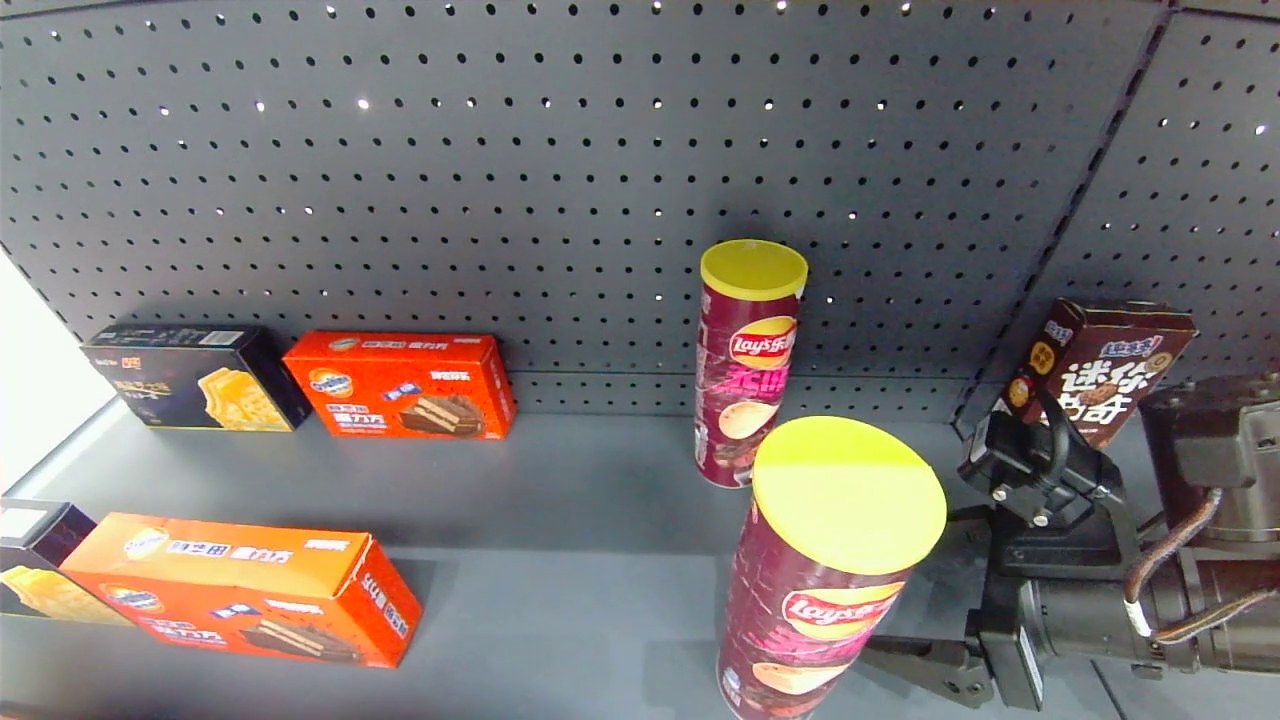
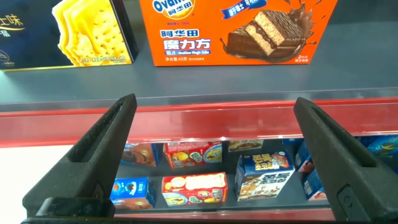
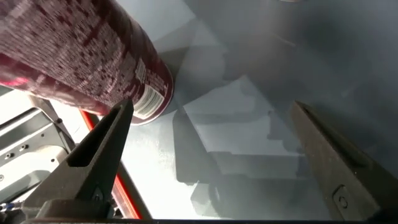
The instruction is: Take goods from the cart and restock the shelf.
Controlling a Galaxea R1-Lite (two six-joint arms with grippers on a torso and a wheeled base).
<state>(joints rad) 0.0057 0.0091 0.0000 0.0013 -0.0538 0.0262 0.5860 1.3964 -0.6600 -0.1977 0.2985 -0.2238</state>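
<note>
Two maroon chip cans with yellow lids stand upright on the grey shelf [image 1: 560,520]. One chip can [image 1: 748,365] is at the back by the pegboard. The nearer chip can [image 1: 830,575] stands at the front. My right gripper [image 1: 922,590] is just to the right of this can, open, with nothing between its fingers. In the right wrist view the can [image 3: 81,56] lies beside one finger [image 3: 99,155], outside the gap of the gripper [image 3: 211,130]. My left gripper [image 2: 217,155] is open in front of the shelf's red front strip [image 2: 205,121].
An orange wafer box [image 1: 405,385] and a dark cracker box [image 1: 195,378] stand at the back left; another orange box [image 1: 240,590] and a dark box [image 1: 35,555] lie at the front left. A brown cookie box [image 1: 1100,370] leans at the right. Lower shelf goods [image 2: 196,186] sit below.
</note>
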